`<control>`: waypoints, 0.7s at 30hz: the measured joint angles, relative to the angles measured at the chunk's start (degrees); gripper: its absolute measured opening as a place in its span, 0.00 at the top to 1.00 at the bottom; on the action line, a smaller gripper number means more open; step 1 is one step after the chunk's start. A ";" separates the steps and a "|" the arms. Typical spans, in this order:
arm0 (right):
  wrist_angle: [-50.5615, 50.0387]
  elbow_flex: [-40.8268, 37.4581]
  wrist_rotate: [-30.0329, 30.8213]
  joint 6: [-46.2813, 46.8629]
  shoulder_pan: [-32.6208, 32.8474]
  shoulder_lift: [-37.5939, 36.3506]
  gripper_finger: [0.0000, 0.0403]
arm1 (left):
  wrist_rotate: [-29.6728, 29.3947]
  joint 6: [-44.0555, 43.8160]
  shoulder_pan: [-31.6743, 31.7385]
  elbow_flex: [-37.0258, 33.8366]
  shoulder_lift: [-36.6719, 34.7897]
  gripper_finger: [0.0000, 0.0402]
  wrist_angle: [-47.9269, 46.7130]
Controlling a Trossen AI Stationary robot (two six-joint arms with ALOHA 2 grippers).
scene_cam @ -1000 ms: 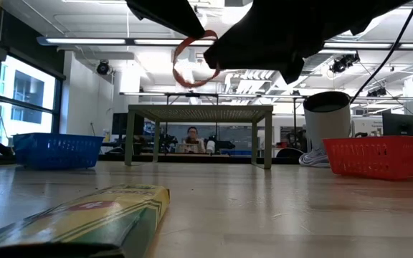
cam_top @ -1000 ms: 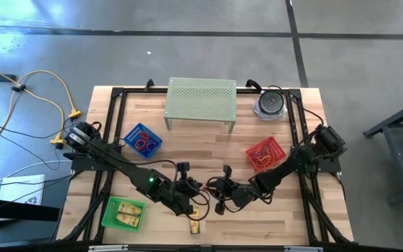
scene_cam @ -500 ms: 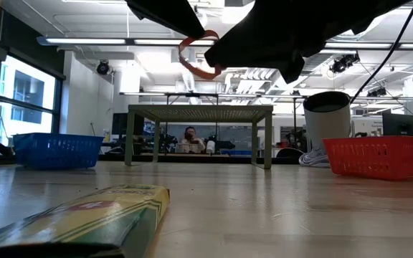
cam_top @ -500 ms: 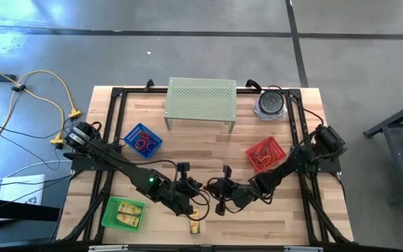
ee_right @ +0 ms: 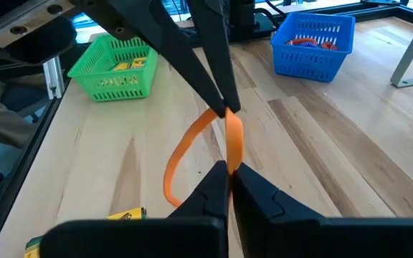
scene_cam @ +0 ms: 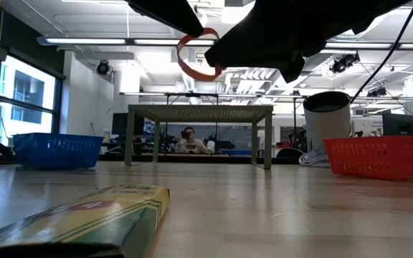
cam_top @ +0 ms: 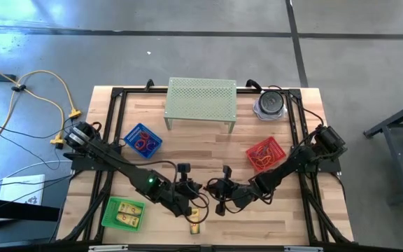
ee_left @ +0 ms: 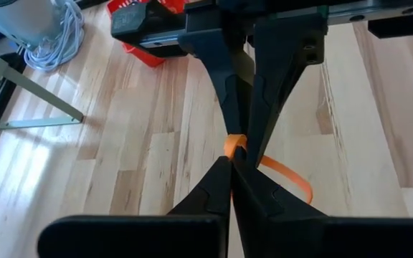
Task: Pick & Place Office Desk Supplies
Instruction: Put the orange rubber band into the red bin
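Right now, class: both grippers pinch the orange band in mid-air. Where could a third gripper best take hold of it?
On the free loop of the orange band, hanging below the left gripper and right gripper. Come from the side, across the thin strip; the pinched top is crowded.

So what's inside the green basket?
The green basket holds a few small yellow blocks; no loops show in it. In the right wrist view its mesh wall hides the lower part.

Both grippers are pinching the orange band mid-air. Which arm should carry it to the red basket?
Right, probably. The right gripper already pinches the orange band, as the left gripper does, and the red basket sits on the right arm's side.
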 joint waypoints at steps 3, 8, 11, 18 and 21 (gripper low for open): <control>0.00 0.00 0.00 0.01 0.00 0.00 0.99 | 0.00 0.34 -0.01 0.00 0.00 0.97 -0.01; 0.00 0.00 0.00 0.00 0.00 0.02 0.99 | 0.03 0.35 -0.38 0.00 0.00 0.90 -0.02; -0.01 0.00 -0.01 0.00 0.00 0.02 0.99 | 0.11 1.39 -0.72 0.00 0.00 0.84 0.00; -0.58 0.00 -0.02 0.00 0.00 0.02 0.99 | 0.07 3.14 -1.11 0.02 0.00 0.66 0.24; -1.98 0.00 0.02 -0.20 0.09 0.02 0.99 | -0.30 2.92 -1.11 0.00 0.00 0.62 0.86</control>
